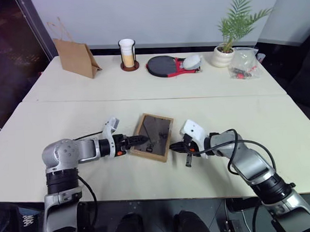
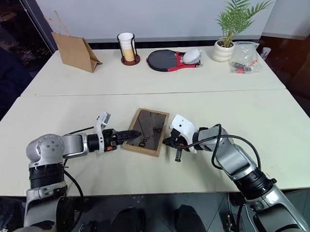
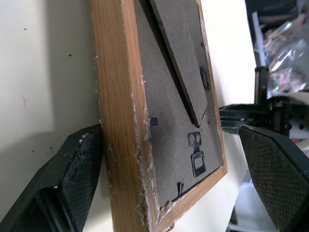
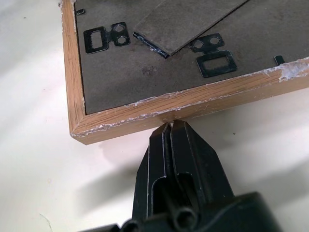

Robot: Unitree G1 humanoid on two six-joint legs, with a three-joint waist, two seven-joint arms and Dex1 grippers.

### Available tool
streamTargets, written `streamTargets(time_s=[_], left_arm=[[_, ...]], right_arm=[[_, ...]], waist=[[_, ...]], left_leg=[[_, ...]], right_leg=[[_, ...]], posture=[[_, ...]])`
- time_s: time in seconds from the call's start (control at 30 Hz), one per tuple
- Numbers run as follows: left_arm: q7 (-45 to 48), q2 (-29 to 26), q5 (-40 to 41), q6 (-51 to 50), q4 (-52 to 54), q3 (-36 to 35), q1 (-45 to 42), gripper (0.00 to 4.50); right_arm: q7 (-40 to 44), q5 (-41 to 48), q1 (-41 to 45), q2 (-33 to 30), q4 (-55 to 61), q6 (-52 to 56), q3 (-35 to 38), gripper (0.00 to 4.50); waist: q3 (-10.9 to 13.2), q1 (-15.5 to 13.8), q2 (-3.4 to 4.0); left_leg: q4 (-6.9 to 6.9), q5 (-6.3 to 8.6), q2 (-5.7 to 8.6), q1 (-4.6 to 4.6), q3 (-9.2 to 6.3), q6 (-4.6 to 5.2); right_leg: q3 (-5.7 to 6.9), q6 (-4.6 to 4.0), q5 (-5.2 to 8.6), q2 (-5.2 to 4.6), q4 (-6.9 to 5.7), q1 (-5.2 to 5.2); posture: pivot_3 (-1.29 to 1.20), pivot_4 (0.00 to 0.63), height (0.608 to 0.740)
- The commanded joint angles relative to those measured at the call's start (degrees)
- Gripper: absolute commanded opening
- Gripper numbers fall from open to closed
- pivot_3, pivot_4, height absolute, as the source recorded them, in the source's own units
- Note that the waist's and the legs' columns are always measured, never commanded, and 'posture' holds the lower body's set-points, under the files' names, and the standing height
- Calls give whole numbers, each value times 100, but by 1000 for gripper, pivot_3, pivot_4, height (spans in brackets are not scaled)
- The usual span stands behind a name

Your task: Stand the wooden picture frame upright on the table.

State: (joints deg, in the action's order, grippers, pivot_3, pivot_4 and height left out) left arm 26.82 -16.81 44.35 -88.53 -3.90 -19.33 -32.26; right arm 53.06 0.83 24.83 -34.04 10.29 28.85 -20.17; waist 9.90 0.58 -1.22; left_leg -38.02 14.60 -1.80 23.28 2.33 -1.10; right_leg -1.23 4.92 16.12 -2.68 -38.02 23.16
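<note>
The wooden picture frame (image 1: 155,137) lies back-up on the near half of the table (image 1: 63,125), just this side of the seam that crosses the smooth cream-white top. It is a small rectangle of light, grained wood, chipped pale along its edges, around a matte grey-brown board with a flat fold-out stand and small black metal clips. The left gripper (image 1: 139,141) reaches in from the left with its fingers spread wide: one textured black pad (image 3: 79,169) rests against the frame's outer wooden edge, the other stands clear above the backing. The right gripper (image 1: 177,146) comes in from the right, its two black fingers pressed together into a narrow wedge whose tip touches the frame's right side rail near a corner. Along the far edge stand a brown paper bag (image 1: 75,58), a white cup in a dark holder (image 1: 127,54), a black-and-red paddle (image 1: 163,65), a potted palm (image 1: 228,35) and a clear plastic bag (image 1: 244,63).
</note>
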Motion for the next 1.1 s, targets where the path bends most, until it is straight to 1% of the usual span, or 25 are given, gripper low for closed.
streamTargets(time_s=[0.03,0.13,0.2,0.23,0.4,0.47,0.57,0.67,0.77,0.87,0.93,0.97,1.07,1.1], left_arm=[[61,179,159,-288,-143,-57,53,3223],[127,274,344,-378,-206,-239,51,1800],[113,342,512,-397,-262,-345,50,1126],[89,367,582,-397,-287,-379,49,1044],[-128,532,1114,-397,-532,-886,-35,1046],[-288,582,1348,-397,-625,-1162,-103,1046],[-645,691,1706,-397,-695,-1656,-198,1046],[-986,817,1908,-397,-502,-1836,-114,1046],[-1233,972,2016,-397,-327,-1923,-74,1046],[-1322,1069,2047,-385,-120,-1866,-19,1046],[-1370,1132,2042,-366,-52,-1861,4,1046],[-1392,1174,2041,-345,-11,-1854,33,1046],[-1457,1304,2067,-306,166,-1805,134,1046],[-1483,1343,2086,-304,220,-1801,162,1046]], right_arm=[[38,112,128,98,128,-57,57,0],[48,190,138,155,202,23,120,0],[50,183,147,149,211,25,132,0],[48,174,146,140,212,22,137,0],[9,169,128,2,326,72,314,0],[-13,188,107,-102,401,99,474,0],[-22,262,147,-410,615,139,946,0],[-42,604,519,-505,718,461,1470,0],[19,865,1007,-533,581,788,1639,0],[26,1240,1492,-314,301,1196,1727,872],[146,1451,1625,-231,263,1364,1643,1801],[164,1520,1705,-144,238,1438,1552,2338],[35,1591,1994,206,-89,1626,1346,3918],[13,1612,2069,304,-222,1660,1312,4344]], waist=[[0,11,-1],[3,12,-5],[3,15,-4],[3,16,-4],[3,21,-5],[4,19,-6],[5,10,-7],[5,31,-8],[5,36,-8],[6,30,-8],[6,26,-8],[6,23,-8],[6,29,-8],[6,34,-8]], left_leg=[[0,0,0,1,0,0],[1,0,-1,8,-2,0],[1,0,-2,11,-6,0],[1,0,-2,10,-6,0],[1,0,-3,12,-6,0],[2,0,-3,13,-7,0],[2,1,-2,16,-7,-1],[2,1,-2,15,-7,-1],[3,1,-4,13,-8,-1],[6,1,-4,14,-12,-1],[7,1,-4,15,-12,-1],[9,1,-4,15,-12,-1],[10,1,-3,16,-11,-1],[10,1,-3,16,-10,-1]], right_leg=[[0,0,0,0,0,2],[1,0,0,2,0,10],[6,0,0,2,0,14],[5,0,0,1,1,13],[5,0,0,1,0,16],[5,0,0,1,0,17],[5,0,0,-2,1,18],[5,0,0,-2,1,17],[5,-1,-1,-1,0,18],[5,-1,0,0,2,19],[3,-2,0,0,3,19],[3,-2,0,0,4,19],[2,-2,0,-4,6,20],[2,-2,0,-6,5,20]], posture=[[0,150,740],[0,150,740],[0,150,740],[0,150,740],[0,150,740],[0,150,740],[0,150,740],[0,150,740],[0,150,740],[0,150,740],[0,150,740],[0,150,740],[0,150,740],[0,150,740]])
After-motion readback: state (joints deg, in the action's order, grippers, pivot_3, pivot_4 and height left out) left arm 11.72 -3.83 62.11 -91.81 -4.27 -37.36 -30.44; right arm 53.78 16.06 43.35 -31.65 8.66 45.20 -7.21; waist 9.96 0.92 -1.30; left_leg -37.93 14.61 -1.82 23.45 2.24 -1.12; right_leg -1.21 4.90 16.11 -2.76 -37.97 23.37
